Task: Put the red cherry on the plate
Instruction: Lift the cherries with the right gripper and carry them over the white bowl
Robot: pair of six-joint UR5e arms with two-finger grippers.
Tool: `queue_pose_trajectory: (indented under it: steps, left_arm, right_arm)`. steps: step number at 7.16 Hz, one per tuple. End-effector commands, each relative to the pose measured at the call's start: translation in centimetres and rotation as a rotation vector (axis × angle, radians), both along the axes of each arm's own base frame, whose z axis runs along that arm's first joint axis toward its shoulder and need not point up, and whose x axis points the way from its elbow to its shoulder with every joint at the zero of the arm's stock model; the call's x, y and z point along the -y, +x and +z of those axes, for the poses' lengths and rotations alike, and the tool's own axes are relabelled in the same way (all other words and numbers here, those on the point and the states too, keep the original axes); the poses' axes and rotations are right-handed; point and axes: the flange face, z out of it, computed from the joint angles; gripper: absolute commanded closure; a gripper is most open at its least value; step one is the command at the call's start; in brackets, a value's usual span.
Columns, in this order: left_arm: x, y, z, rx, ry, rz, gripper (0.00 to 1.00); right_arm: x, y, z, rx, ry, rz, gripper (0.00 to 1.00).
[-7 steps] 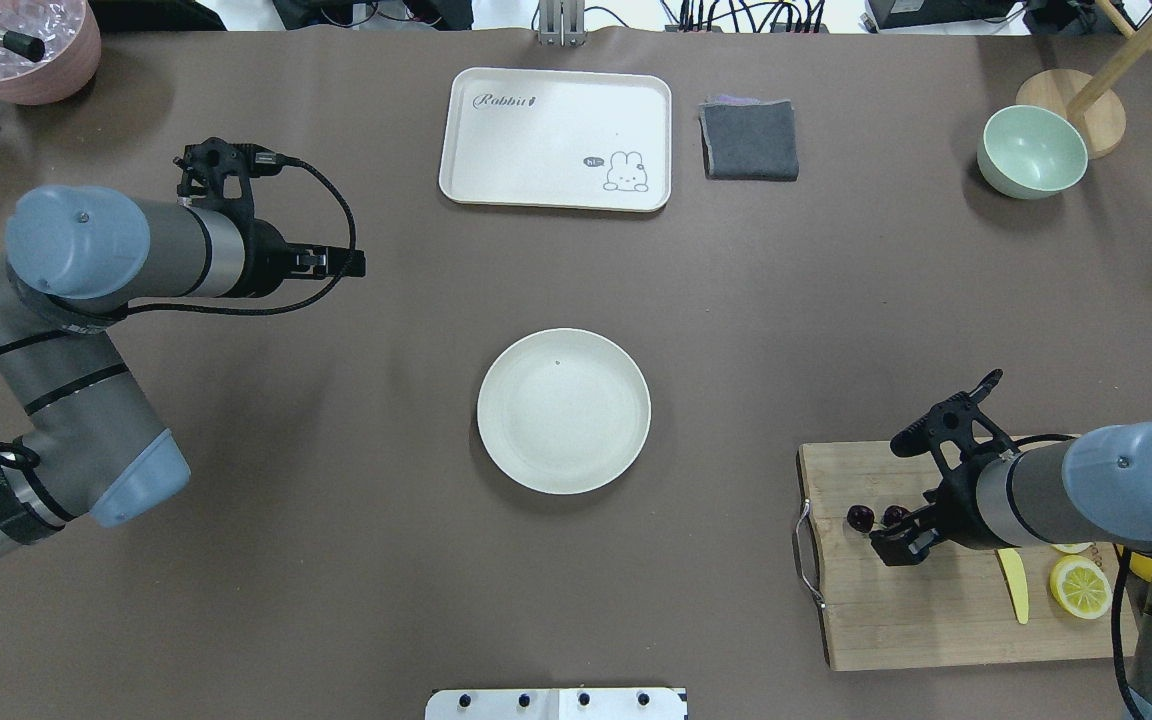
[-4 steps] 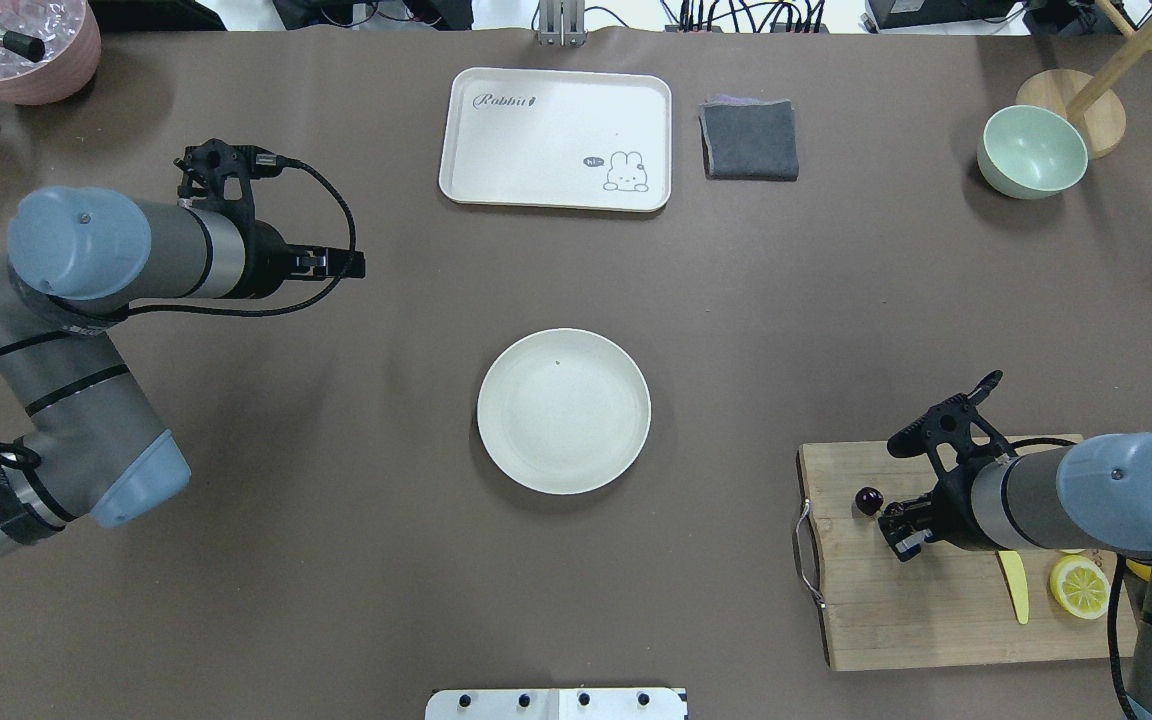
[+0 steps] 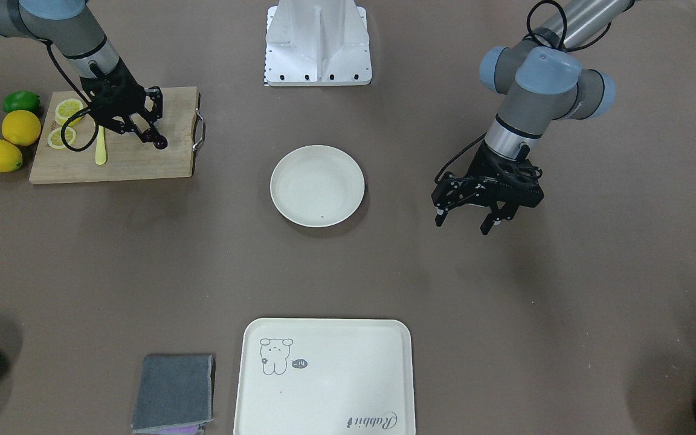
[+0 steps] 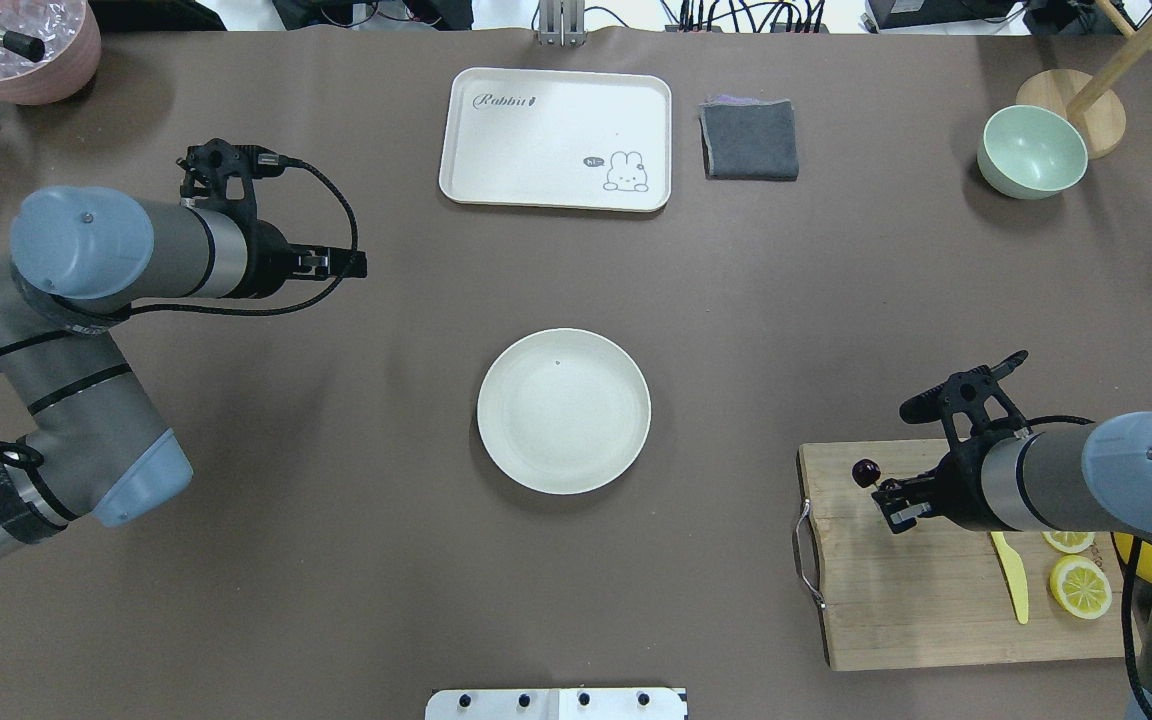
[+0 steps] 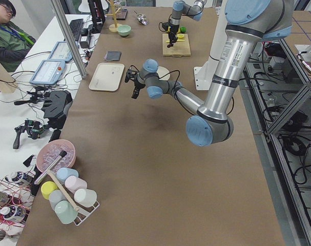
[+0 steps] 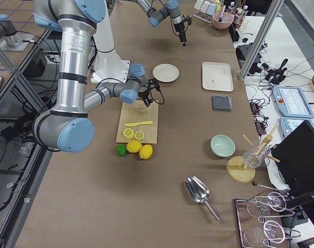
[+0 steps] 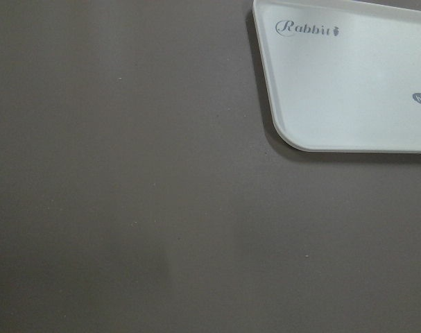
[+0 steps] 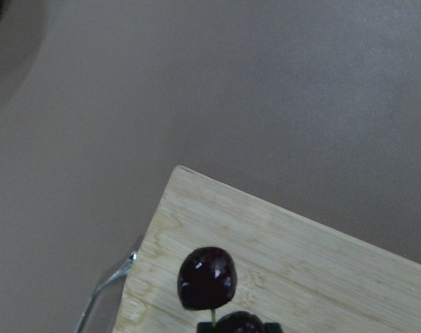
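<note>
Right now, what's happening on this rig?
The right gripper is shut on the red cherry, holding it over the handle end of the wooden cutting board. The plate in the middle of the table is empty, so placing is not yet done. The left gripper hangs over bare table, jaws open, holding nothing.

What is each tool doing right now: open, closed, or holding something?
Left tool: open, holding nothing.
Right tool: closed on the red cherry.

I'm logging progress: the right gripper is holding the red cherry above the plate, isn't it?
Not quite. The right gripper holds the red cherry, but above a corner of the wooden cutting board, not the plate. The overhead exterior view shows the plate apart from it, near the table's middle.
</note>
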Motion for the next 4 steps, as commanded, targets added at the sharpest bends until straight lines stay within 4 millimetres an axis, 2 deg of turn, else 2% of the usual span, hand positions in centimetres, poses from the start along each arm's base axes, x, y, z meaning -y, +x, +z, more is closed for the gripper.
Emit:
queue_pose_trajectory:
  steps: [1,3,4]
  left_arm:
    - [0.0,0.0,0.3,0.006,-0.002,-0.001,0.02]
    - [0.1,0.1,0.8,0.012,-0.007,-0.001,0.02]
    - [0.2,0.2,1.0,0.015,-0.01,-0.002,0.02]
  right_arm:
    - [2.1,-3.9,-6.3,0.054,-0.07,0.069,1.0]
    - [5.4,-11.9,-19.0,0.007,-0.14,0.144,1.0]
    - [5.6,-16.4,-21.2,0.012,-0.173,0.169,1.0]
